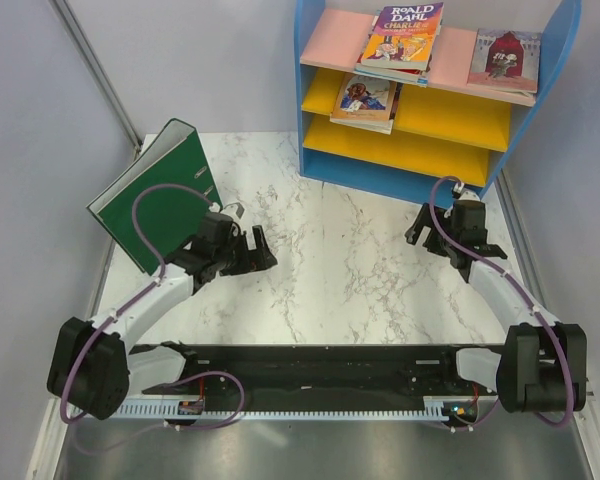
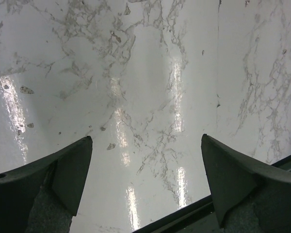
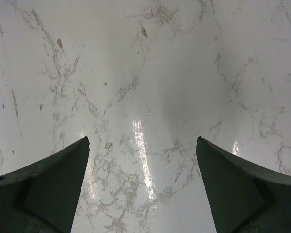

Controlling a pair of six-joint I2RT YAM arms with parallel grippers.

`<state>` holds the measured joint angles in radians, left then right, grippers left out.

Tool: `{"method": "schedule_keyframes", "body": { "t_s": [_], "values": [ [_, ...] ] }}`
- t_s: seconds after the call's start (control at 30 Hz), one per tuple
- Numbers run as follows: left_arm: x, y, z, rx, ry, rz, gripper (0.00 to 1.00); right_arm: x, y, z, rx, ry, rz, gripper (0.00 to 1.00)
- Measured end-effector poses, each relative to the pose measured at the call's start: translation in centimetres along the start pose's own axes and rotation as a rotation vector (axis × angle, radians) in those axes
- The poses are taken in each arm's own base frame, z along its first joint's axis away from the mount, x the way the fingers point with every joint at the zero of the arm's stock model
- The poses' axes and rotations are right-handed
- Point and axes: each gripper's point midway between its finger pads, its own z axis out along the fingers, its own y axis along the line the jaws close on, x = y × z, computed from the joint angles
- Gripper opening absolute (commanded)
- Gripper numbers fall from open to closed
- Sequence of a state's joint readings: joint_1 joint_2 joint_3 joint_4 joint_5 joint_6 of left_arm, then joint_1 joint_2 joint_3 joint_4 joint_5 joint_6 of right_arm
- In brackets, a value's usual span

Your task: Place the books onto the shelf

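Seemingly done, or very near it. Up on the pink top board (image 1: 330, 40) of the blue-framed shelf (image 1: 560, 60): the purple Roald Dahl paperback (image 1: 405, 35), lying flat on at least one more thin book that shows only as a red edge beneath it. Well apart to the right on the same board, also flat: a pale pinkish paperback (image 1: 503, 58).

On the upper yellow board (image 1: 450, 112): a brown-toned paperback (image 1: 365, 98), flat, its near edge jutting a little past the front of the board. Possibly a second one under it; cannot tell from these views. So three books plainly shelved, a fourth hinted at, a fifth unconfirmed.

No paperback in sight on the marble tabletop (image 1: 330, 270), whether from above or through either wrist camera.

Left gripper (image 1: 263, 250) low over the marble, just beside the green ring binder (image 1: 155, 195), fingers spread wide with nothing between them. Right gripper (image 1: 418, 225) near the foot of the shelf, likewise spread wide and empty; only bare marble between the fingers in both close views.

Left to do, judging by this: probably nothing beyond checking the count and perhaps nudging the overhanging paperback further in. Binder propped at a tilt by the table's left edge, no part of the job.
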<state>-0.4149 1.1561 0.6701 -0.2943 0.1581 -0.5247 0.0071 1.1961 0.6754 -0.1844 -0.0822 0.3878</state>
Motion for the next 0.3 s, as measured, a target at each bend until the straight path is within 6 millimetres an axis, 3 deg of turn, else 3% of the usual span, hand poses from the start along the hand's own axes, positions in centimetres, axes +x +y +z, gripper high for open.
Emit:
{"method": "schedule_keyframes", "body": {
  "t_s": [0.3],
  "values": [
    [-2.2, -0.4, -0.1, -0.02, -0.033, 0.052, 1.0, 0.2, 0.4, -0.1, -0.025, 0.009, -0.015, 0.98]
  ]
}}
